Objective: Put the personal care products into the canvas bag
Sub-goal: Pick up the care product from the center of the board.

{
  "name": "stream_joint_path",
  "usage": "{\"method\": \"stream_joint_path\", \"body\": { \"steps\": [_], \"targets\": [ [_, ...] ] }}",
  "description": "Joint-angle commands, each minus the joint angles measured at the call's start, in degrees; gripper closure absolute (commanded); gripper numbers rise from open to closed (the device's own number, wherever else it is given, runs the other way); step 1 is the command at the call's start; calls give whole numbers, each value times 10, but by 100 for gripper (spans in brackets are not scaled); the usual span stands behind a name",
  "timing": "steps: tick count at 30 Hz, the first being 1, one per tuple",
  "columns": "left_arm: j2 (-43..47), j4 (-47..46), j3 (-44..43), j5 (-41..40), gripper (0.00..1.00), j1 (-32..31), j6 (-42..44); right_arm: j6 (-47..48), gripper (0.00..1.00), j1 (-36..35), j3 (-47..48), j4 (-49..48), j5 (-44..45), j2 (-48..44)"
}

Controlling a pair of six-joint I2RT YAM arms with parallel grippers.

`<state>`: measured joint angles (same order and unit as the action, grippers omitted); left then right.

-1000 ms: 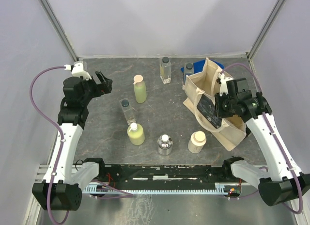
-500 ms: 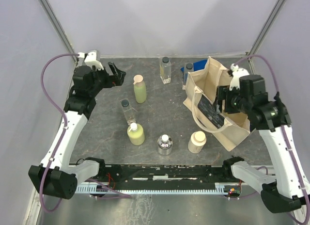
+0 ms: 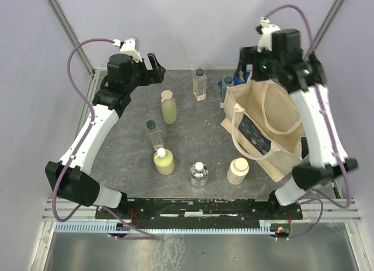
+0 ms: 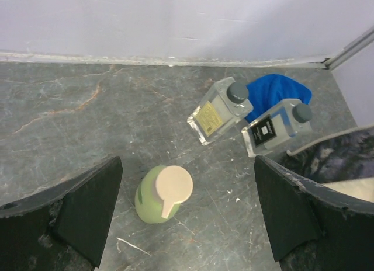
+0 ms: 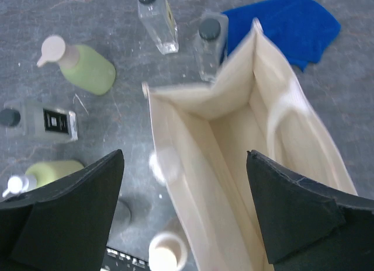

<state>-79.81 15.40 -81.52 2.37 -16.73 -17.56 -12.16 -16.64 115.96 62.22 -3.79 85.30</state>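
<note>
Above the beige canvas tote bag (image 5: 234,131), the right end effector (image 5: 184,215) gapes wide, empty; the left end effector (image 4: 187,215), equally spread, holds nothing over a yellow-green bottle (image 4: 147,204).

Your table (image 3: 198,139): dark, marbled grey. On it at right, canvas bag (image 3: 279,157), mouth open, blue cloth (image 5: 286,25) just behind. Far row: two clear black-capped bottles (image 3: 200,85), one yellow-green bottle (image 3: 169,110). Near row: another of each, silvery bottle (image 3: 199,175), beige jar (image 3: 238,171) beside the bag.

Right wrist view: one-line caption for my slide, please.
Open right gripper hovers above the gaping canvas bag, a yellow-green bottle on the table nearby.
</note>
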Motion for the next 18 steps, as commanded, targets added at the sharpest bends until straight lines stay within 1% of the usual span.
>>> {"method": "stream_joint_path", "body": {
  "steps": [1, 5, 7, 9, 12, 18],
  "targets": [
    [-26, 22, -58, -25, 0, 1, -10, 21, 4, -9, 121, -53, -23, 129],
    [-38, 23, -61, -31, 0, -3, -22, 34, 4, -13, 248, -65, -22, 251],
    [-37, 18, -53, -40, 0, -5, -25, 36, 3, -13, 291, -74, -17, 297],
    [-35, 14, -46, -45, 0, -6, -27, 38, 3, -13, 301, -93, -6, 324],
    [-27, 12, -41, -44, 0, -6, -29, 39, 2, -13, 291, -106, 14, 350],
    [5, -25, -7, -37, 1, -7, -32, 39, 3, -13, 275, -100, 29, 392]
  ]
}}
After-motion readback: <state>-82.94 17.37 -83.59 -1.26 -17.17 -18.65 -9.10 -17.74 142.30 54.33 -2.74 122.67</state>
